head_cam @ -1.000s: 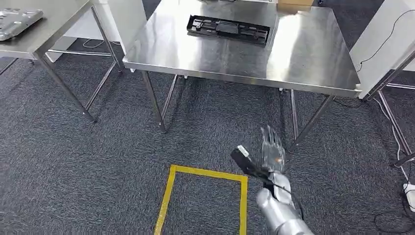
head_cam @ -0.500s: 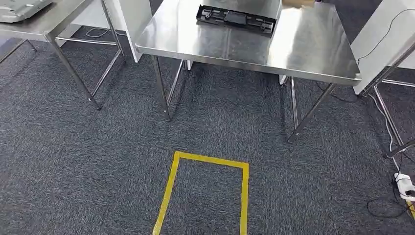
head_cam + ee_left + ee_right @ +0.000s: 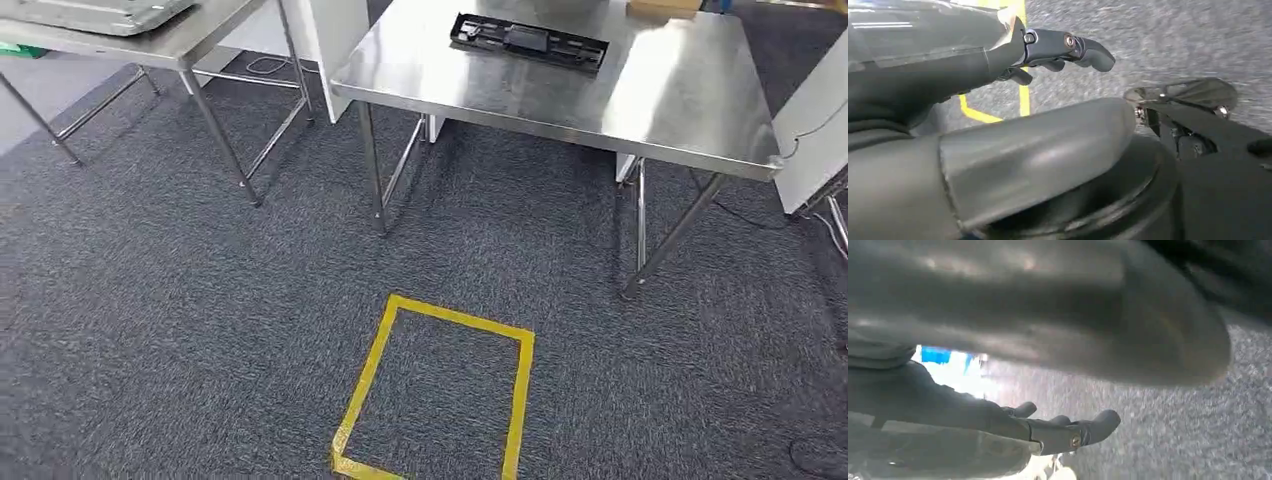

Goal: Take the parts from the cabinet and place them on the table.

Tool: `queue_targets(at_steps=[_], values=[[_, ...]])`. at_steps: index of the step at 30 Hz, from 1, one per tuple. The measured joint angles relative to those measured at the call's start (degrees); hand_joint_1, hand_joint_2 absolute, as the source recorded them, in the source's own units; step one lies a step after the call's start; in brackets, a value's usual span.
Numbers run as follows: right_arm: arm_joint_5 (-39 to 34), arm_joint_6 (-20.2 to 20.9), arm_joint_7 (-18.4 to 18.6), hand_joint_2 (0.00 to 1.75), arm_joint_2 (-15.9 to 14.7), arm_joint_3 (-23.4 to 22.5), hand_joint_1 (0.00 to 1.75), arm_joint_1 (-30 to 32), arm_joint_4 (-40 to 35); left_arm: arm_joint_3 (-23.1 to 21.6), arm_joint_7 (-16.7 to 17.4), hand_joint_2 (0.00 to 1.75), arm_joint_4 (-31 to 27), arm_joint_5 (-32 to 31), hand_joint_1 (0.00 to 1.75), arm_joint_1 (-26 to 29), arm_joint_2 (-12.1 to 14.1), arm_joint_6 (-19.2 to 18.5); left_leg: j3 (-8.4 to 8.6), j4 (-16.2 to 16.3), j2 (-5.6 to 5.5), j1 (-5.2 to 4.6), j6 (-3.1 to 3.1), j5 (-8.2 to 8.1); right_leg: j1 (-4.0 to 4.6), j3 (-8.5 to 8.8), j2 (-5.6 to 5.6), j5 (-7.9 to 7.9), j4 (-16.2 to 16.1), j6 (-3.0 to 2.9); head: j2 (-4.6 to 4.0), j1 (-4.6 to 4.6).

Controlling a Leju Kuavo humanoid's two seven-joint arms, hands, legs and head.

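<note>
Both robot hands [image 3: 998, 100] [image 3: 998, 390] empty, fingers apart

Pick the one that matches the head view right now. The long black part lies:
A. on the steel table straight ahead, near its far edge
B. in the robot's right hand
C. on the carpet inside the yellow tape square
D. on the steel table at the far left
A. The long black part lies flat on the steel table straight ahead, toward its far edge; only carpet shows inside the yellow tape square.
</note>
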Motion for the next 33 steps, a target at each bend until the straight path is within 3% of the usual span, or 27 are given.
queue_targets(at_steps=[1,2,3,4,7,8,9,10,11,12,13,14,15,16,17,18,19,22,23,24,25,27,28,29,31,32,33], values=[[0.20,0.00,0.24,0.00,0.00,0.13,0.00,-0.04,0.00,-0.07,0.04,0.00,0.00,0.00,0.00,0.01,0.02,0.02,4.07,-5.26,0.86,0.04,0.14,0.95,-0.02,0.06,-0.59,-0.02,0.00,0.04,0.00,0.02],[0.57,0.09,0.40,0.00,0.00,0.42,0.00,-0.17,0.00,-0.24,0.04,0.00,-0.04,-0.02,0.00,-0.12,0.04,0.09,8.16,-10.76,2.83,-0.02,0.43,1.04,0.15,0.34,-1.10,-0.03,0.14,0.10,0.00,-0.02],[0.81,0.22,0.57,0.00,-0.04,0.61,0.00,-0.17,0.00,-0.31,0.04,0.00,-0.07,-0.11,0.00,-0.41,0.07,0.09,9.49,-12.90,3.97,-0.50,1.12,0.07,0.55,0.01,-1.52,-0.08,0.23,0.43,0.00,-0.15],[1.10,0.48,0.57,0.00,-0.04,0.74,0.00,-0.29,0.04,-0.33,0.04,0.00,-0.06,-0.22,0.00,-0.35,0.13,0.09,8.66,-12.30,3.50,-0.83,2.02,0.75,0.58,0.20,-1.85,-0.01,0.20,0.74,0.00,0.51],[2.02,1.71,0.57,0.00,-0.20,1.16,0.00,-0.77,0.07,-0.88,-0.07,0.00,-0.04,-1.16,0.00,-0.35,0.22,-0.46,8.44,-13.53,1.99,-0.75,3.40,0.60,0.82,0.72,-3.15,-0.20,0.32,1.80,0.00,0.55],[2.15,2.14,0.64,0.00,-0.42,1.33,0.00,-0.74,0.07,-1.29,-0.22,0.00,-0.04,-1.77,0.00,-0.35,0.22,-0.88,8.40,-13.77,1.63,-0.43,3.81,1.01,0.31,-0.27,-0.89,-0.92,1.41,2.22,0.00,0.50],[2.23,2.55,0.79,0.00,-0.61,1.40,0.00,-0.68,0.07,-1.66,-0.39,0.00,-0.04,-2.46,0.00,-0.34,0.26,-1.59,8.08,-13.82,1.18,-0.39,4.29,1.32,0.27,-1.64,1.58,-2.77,4.13,2.04,0.00,0.92],[2.30,2.84,1.12,0.00,-0.83,1.42,0.00,-0.67,0.13,-2.12,-0.39,0.00,-0.04,-3.46,0.00,-0.42,0.20,-2.19,7.69,-13.81,0.66,-0.42,4.48,1.47,0.12,-3.77,2.78,-4.95,8.54,1.74,0.00,0.98],[2.23,3.30,1.40,0.00,-1.11,1.42,0.00,-0.61,0.22,-2.86,-0.24,1.75,-0.04,-4.73,0.00,-0.50,0.09,-2.71,7.38,-13.80,-0.04,-0.51,4.64,1.67,0.03,-6.24,3.27,-6.97,13.63,1.53,0.00,0.94],[1.82,3.65,1.55,0.00,-1.35,1.38,0.00,-0.39,0.28,-3.82,0.08,1.75,-0.04,-6.16,0.00,-0.48,0.09,-3.08,7.06,-13.76,-0.84,-0.51,4.64,1.87,0.00,-8.56,3.32,-8.40,18.29,1.59,0.00,1.09],[1.88,4.07,1.86,0.00,-1.49,1.40,0.00,-0.65,0.28,-4.64,0.42,1.75,-0.04,-7.13,0.00,-0.42,0.09,-3.17,6.92,-13.75,-1.44,-0.51,4.53,2.00,-0.04,-9.41,3.34,-8.48,19.95,1.97,0.00,1.20],[1.93,4.61,2.17,0.00,-1.60,1.40,0.00,-0.76,0.31,-5.42,0.72,1.75,-0.02,-7.92,0.00,-0.37,0.09,-3.17,6.89,-13.74,-2.07,-0.51,4.45,2.12,-0.21,-8.83,3.35,-7.44,18.64,2.53,0.00,1.09],[1.97,5.09,2.30,0.00,-1.81,1.40,0.00,-0.67,0.31,-6.18,0.96,0.00,-0.02,-8.29,0.00,-0.40,0.04,-3.24,6.90,-13.71,-2.99,-0.51,4.31,2.26,-0.41,-6.83,3.49,-5.30,14.60,3.24,0.00,1.22],[2.08,5.57,2.43,0.00,-2.08,1.40,0.00,-0.56,0.33,-6.58,1.00,1.75,-0.02,-8.52,0.00,-0.47,0.02,-3.48,6.93,-13.69,-3.90,-0.51,4.12,2.40,-0.60,-4.29,4.07,-2.81,8.98,3.81,0.00,1.20],[2.28,5.92,2.43,0.00,-2.23,1.40,0.00,-0.40,0.33,-7.00,1.00,0.00,-0.02,-8.61,0.00,-0.53,0.02,-3.83,6.90,-13.69,-4.65,-0.50,3.86,2.58,-0.83,-1.97,5.74,-0.73,3.73,4.10,0.00,1.33],[2.52,6.47,2.26,0.00,-2.43,1.40,0.00,-0.31,0.39,-7.39,1.00,0.00,-0.04,-8.79,0.00,-0.62,0.04,-4.20,6.65,-13.38,-5.21,-0.94,3.47,2.71,-0.78,-1.23,7.55,-0.06,1.03,3.83,0.00,1.47],[2.76,6.91,2.10,0.00,-2.49,1.44,0.00,-0.31,0.44,-7.69,1.00,0.00,-0.04,-8.98,0.00,-0.68,0.04,-4.44,6.45,-13.45,-5.75,-1.02,3.23,2.81,-0.90,-1.48,6.82,0.30,1.03,3.09,0.00,1.35],[3.19,8.19,0.95,0.00,-2.82,1.73,0.00,-0.61,0.46,-8.61,0.59,0.00,-0.02,-9.16,0.00,-0.47,0.24,-5.05,6.09,-13.86,-7.05,-0.73,2.07,3.53,-0.50,-1.50,5.46,0.84,0.96,1.86,0.00,1.20],[3.35,8.57,0.39,0.00,-2.89,1.86,0.00,-0.62,0.46,-8.70,0.52,0.00,0.00,-9.16,0.00,-0.45,0.37,-5.11,5.88,-13.18,-5.88,-0.59,2.04,3.02,-0.94,-1.50,4.73,1.23,0.75,1.30,0.00,1.18],[3.43,8.70,0.16,0.00,-3.15,1.88,0.00,-0.50,0.46,-8.79,0.41,0.00,0.00,-9.00,0.00,-0.60,0.35,-5.18,4.91,-10.95,-3.17,-0.85,1.86,0.86,-0.88,-1.58,4.16,1.28,0.74,1.02,0.00,0.70],[3.48,8.70,0.02,0.00,-3.30,1.88,0.00,-0.25,0.46,-8.79,0.44,0.00,0.00,-8.87,0.00,-0.58,0.42,-5.20,3.28,-7.16,-1.89,-0.80,1.64,-1.69,-0.73,-1.51,3.43,1.34,0.79,0.80,0.00,0.30],[3.48,8.70,-0.13,0.00,-3.59,1.88,0.00,0.20,0.46,-8.79,0.41,0.00,0.00,-8.68,0.00,-0.60,0.57,-5.20,-0.67,2.10,-1.03,-0.75,1.27,-6.06,-0.49,-2.12,1.88,1.33,0.83,0.77,0.00,0.22],[3.48,8.70,-0.13,0.00,-3.78,1.88,0.00,0.30,0.46,-8.79,0.37,0.00,0.00,-8.68,0.00,-0.57,0.63,-5.20,-1.48,4.46,-0.91,-0.74,1.19,-6.62,-0.39,-2.20,1.12,1.32,0.83,0.77,0.00,0.20],[3.48,8.70,-0.13,0.00,-3.87,1.88,0.00,0.29,0.46,-8.81,0.37,0.00,0.00,-8.68,0.00,-0.58,0.68,-5.20,-0.96,4.13,-0.73,-0.74,1.24,-6.00,-0.36,-2.19,0.42,1.27,0.84,0.75,0.00,0.22],[3.50,8.70,-0.17,0.00,-3.91,1.88,0.00,0.23,0.46,-8.81,0.39,0.00,0.00,-8.68,0.00,-0.57,0.72,-5.20,4.00,-3.95,0.18,-0.73,1.52,-1.85,-0.33,-1.94,-0.91,1.13,0.84,0.68,0.00,0.22],[3.50,8.70,-0.22,0.00,-3.91,1.88,0.00,0.21,0.46,-8.81,0.39,0.00,0.00,-8.68,0.00,-0.56,0.77,-5.20,7.12,-9.31,1.73,-0.76,1.77,0.21,-0.31,-1.52,-1.45,0.96,0.85,0.80,0.00,0.15],[3.50,8.68,-0.22,0.00,-3.93,1.88,0.00,0.22,0.46,-8.83,0.39,0.00,0.00,-8.68,0.00,-0.58,0.72,-5.20,8.89,-12.65,4.63,-1.02,2.00,0.10,0.08,-1.14,-1.90,0.87,0.87,0.93,0.00,0.04]])
